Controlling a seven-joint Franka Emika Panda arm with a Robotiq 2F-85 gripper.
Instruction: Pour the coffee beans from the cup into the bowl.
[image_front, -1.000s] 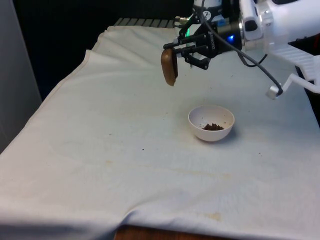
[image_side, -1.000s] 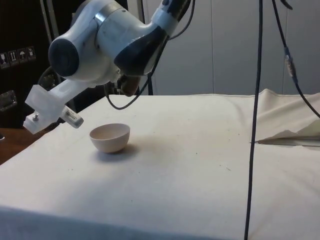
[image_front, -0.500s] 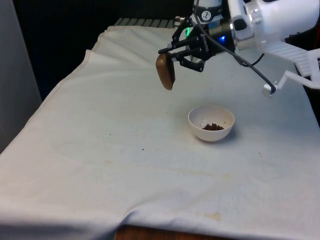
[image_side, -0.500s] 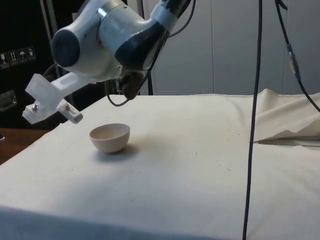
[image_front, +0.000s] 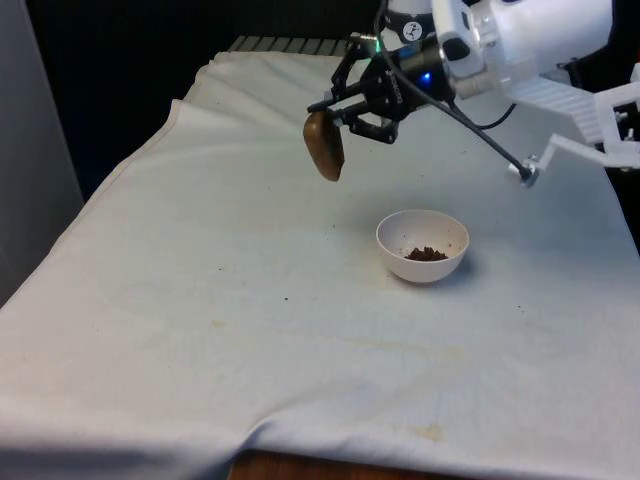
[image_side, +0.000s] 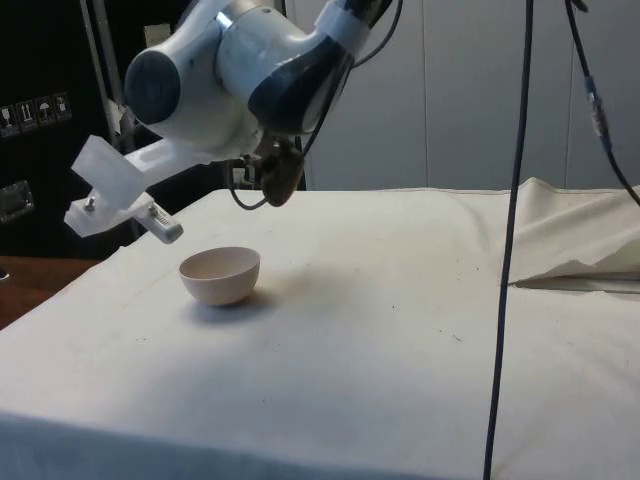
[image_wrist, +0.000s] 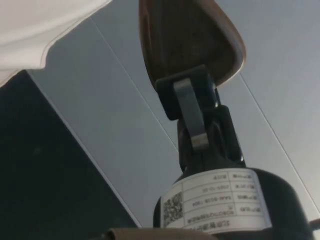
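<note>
A brown wooden cup (image_front: 324, 145) hangs tipped on its side in the air, my gripper (image_front: 345, 112) shut on it. It is up and toward the front view's left of the white bowl (image_front: 422, 245), not over it. The bowl stands on the cloth with a small heap of dark coffee beans (image_front: 426, 254) in its bottom. From the side the cup (image_side: 280, 172) shows above and behind the bowl (image_side: 220, 274). In the wrist view the cup's brown body (image_wrist: 192, 37) sits clamped against one finger (image_wrist: 189, 111).
The white cloth (image_front: 250, 330) covers the whole table and is rucked into folds at the side view's right (image_side: 580, 265). A black cable (image_side: 505, 250) hangs down in front of the side camera. A few dark specks (image_front: 287, 298) lie on the cloth.
The arm has swung the tipped cup a little further toward the front view's left and away from the bowl. Bowl and beans have not moved.
</note>
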